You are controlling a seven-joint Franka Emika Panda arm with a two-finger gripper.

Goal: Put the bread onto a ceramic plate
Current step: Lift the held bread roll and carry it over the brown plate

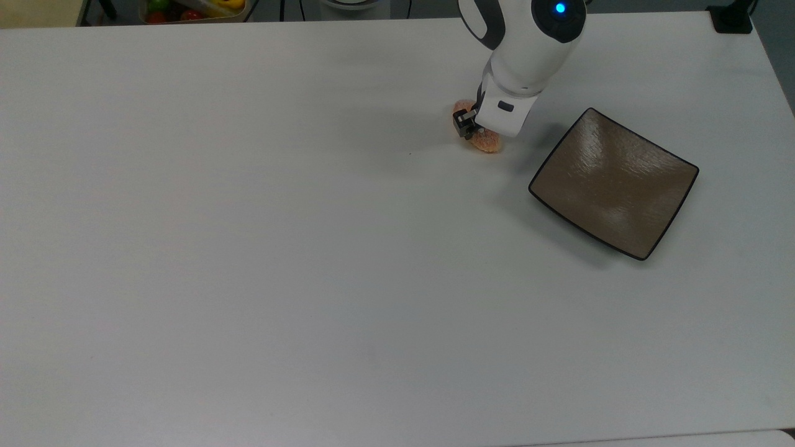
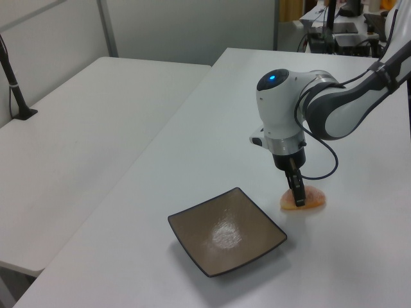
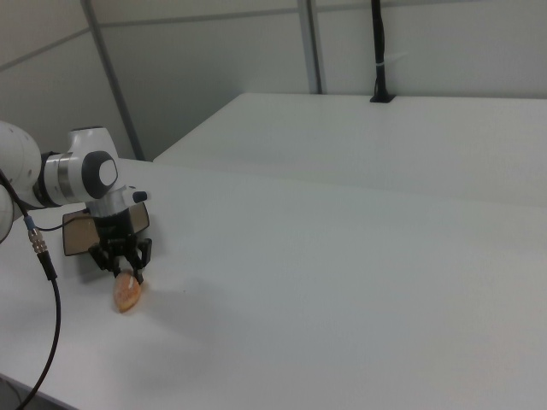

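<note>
Bread (image 1: pixel 486 141) lies on the white table (image 1: pixel 248 248), upper right of the top view, just beside the ceramic plate (image 1: pixel 613 183). Gripper (image 3: pixel 126 272) straddles it, fingers apparently spread, not clenched. Likely light and soft; pinch gently across its narrow middle.
</note>
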